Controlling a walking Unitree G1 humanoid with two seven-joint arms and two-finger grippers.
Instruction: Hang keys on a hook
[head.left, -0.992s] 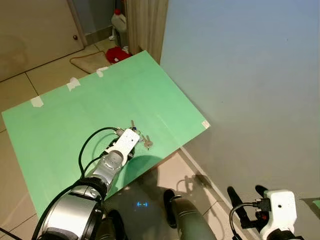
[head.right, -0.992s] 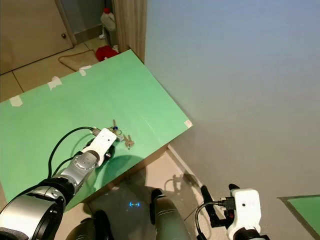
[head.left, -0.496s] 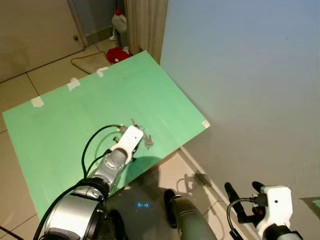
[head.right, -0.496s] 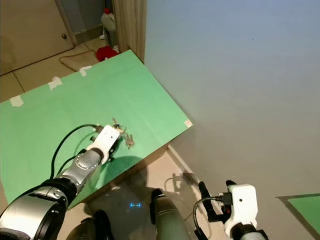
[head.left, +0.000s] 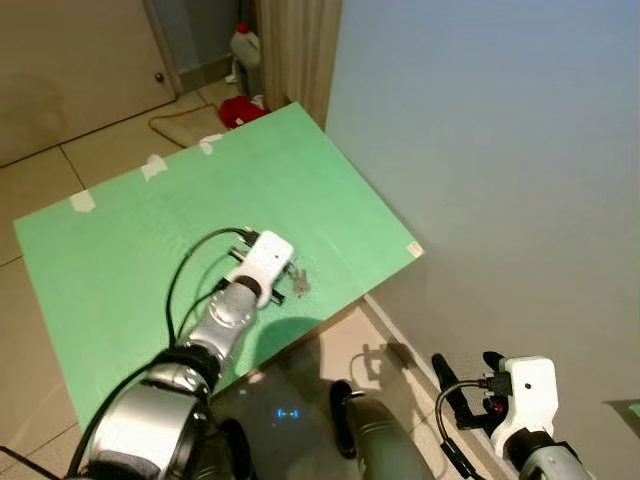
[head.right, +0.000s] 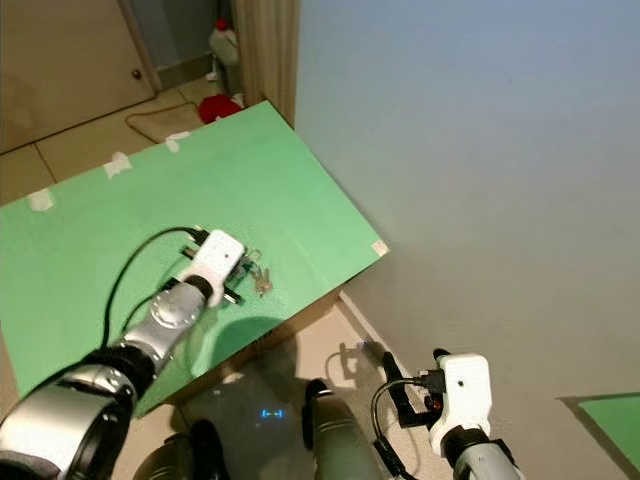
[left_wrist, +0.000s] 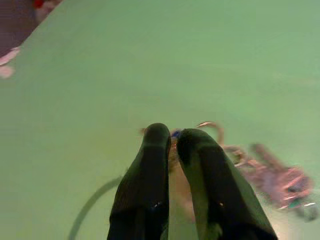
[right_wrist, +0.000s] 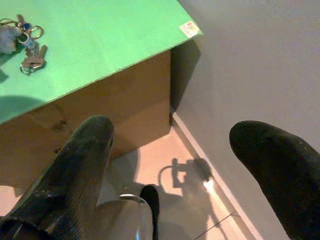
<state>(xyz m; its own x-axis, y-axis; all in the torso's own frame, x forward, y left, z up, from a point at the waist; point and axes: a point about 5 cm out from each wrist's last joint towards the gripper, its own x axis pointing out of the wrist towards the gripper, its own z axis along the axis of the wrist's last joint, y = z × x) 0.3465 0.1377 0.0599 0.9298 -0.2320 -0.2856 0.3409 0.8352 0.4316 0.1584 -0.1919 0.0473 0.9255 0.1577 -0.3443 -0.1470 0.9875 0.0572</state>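
- The keys (head.left: 297, 281) lie flat on the green worktop (head.left: 120, 250), near its front edge and toward the wall-side corner.
- Left hand (left_wrist: 173, 142): above the worktop at the ring end of the bunch, fingers pressed almost together. Whether the ring is pinched between them cannot be told.
- Right hand (right_wrist: 170, 155): low beside the wall, fingers spread wide, holding nothing.
- Judgement: pickup stage only. Lifting, carrying and hanging all remain, and no hook is located yet.

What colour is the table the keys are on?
Green: the table under the keys, clearest from the left eye.
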